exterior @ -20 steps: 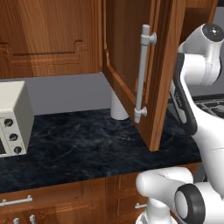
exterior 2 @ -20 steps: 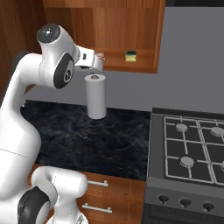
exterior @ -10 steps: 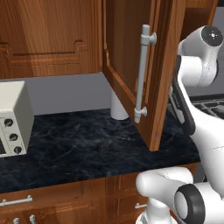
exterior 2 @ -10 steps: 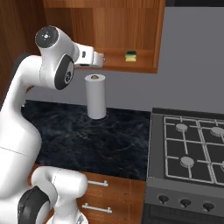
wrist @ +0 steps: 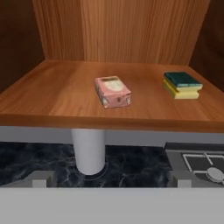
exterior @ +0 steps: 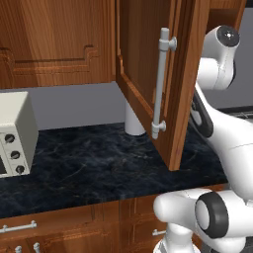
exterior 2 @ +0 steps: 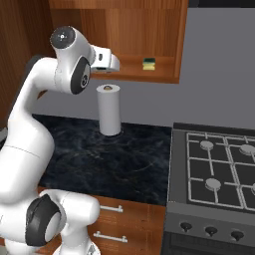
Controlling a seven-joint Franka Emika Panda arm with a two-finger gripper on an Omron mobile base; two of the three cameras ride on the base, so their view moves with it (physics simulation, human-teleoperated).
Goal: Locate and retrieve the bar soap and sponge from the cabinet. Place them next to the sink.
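Right base view: arm raised, gripper (exterior 2: 115, 63) spread wide, level with cabinet (exterior 2: 149, 30) shelf, facing bar soap

No readable txt, labels or nos. anywhere; bar soap (wrist: 113, 92) top has a faint, illegible imprint.

Cabinet (wrist: 52, 94) shelf open-fronted; bar soap (wrist: 113, 92), sponge (wrist: 182, 85) well apart.

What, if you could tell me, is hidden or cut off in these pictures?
- Left base view: the open cabinet door hides the shelf.
- Right base view: the arm covers the shelf's left part, so just the sponge shows.
- Hand view: the paper towel roll top is hidden behind the shelf edge.
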